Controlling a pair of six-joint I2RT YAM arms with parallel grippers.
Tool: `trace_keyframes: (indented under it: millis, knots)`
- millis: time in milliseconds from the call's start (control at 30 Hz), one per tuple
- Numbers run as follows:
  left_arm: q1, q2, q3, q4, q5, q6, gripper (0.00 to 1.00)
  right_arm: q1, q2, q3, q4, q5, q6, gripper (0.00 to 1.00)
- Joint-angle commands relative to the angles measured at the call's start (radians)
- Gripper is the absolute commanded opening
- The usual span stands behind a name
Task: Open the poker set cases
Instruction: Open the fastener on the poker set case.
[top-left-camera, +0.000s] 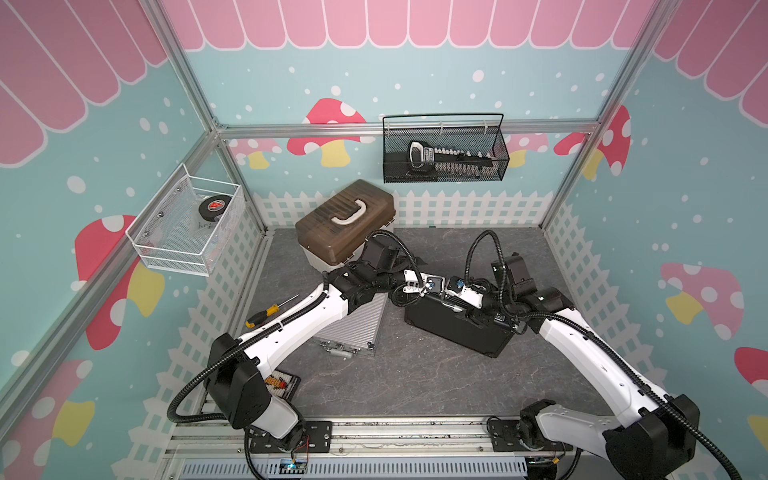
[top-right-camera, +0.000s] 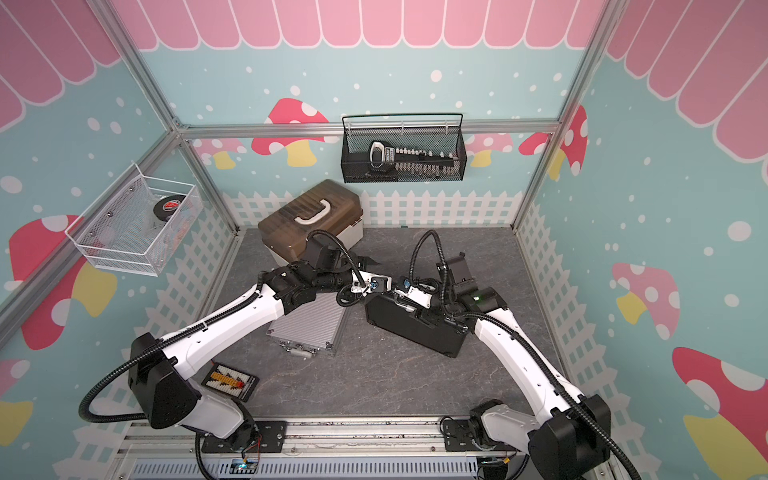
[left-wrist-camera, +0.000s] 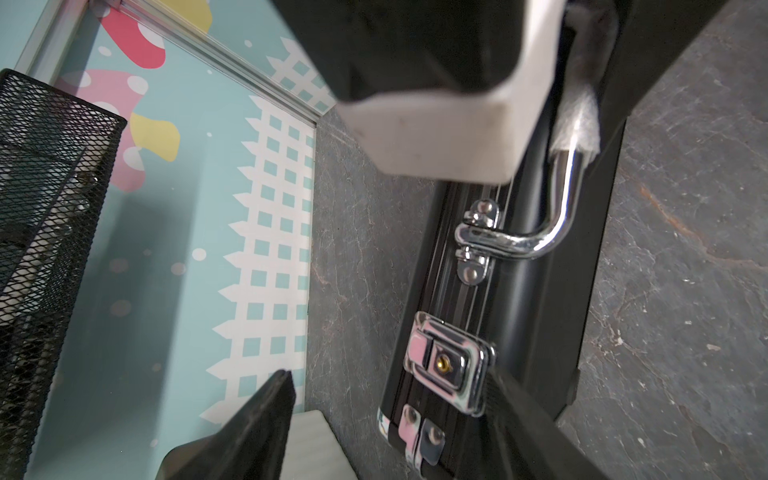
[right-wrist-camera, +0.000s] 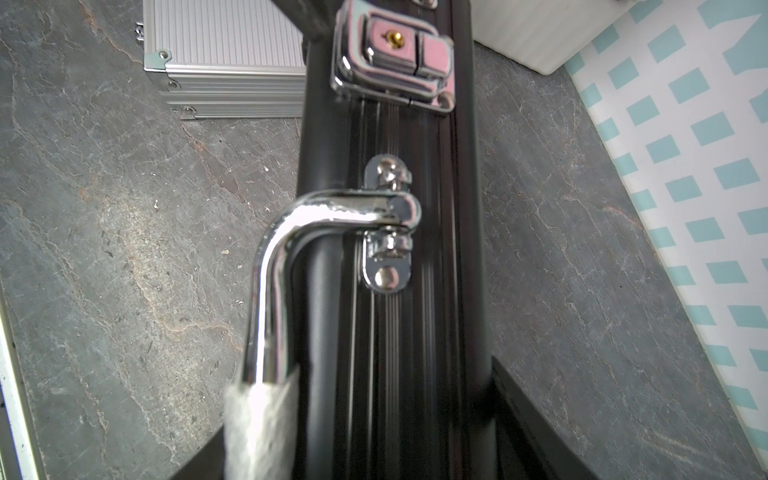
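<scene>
You are unlatching the three-o'clock black case (top-left-camera: 457, 332): left fingers (left-wrist-camera: 257, 424) are gaping astride its latch (left-wrist-camera: 446, 365), awaiting the flip; right fingers' (right-wrist-camera: 540, 436) grip cannot be told.

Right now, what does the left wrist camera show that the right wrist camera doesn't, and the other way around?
Only the left wrist view shows the black mesh basket. Only the right wrist view shows the silver case lying on the table. Both show the black case, its chrome handle with a white wrap, one shut latch and the grey tabletop.
</scene>
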Motion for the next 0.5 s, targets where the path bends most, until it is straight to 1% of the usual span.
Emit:
trace_keyframes:
  millis: [0, 167, 300, 467]
  knots:
    - [-0.004, 0.016, -0.008, 0.026, -0.007, 0.040, 0.73, 0.012, 0.006, -0.027, -0.064, -0.087, 0.042, 0.00]
    - [-0.005, 0.021, -0.009, 0.033, -0.010, 0.045, 0.71, 0.012, 0.006, -0.028, -0.067, -0.102, 0.044, 0.00]
    - [-0.006, 0.012, -0.028, 0.034, -0.013, 0.077, 0.71, 0.012, 0.009, -0.028, -0.070, -0.101, 0.047, 0.00]
    - [-0.014, 0.014, -0.033, 0.035, -0.045, 0.104, 0.72, 0.012, 0.015, -0.025, -0.070, -0.102, 0.047, 0.00]
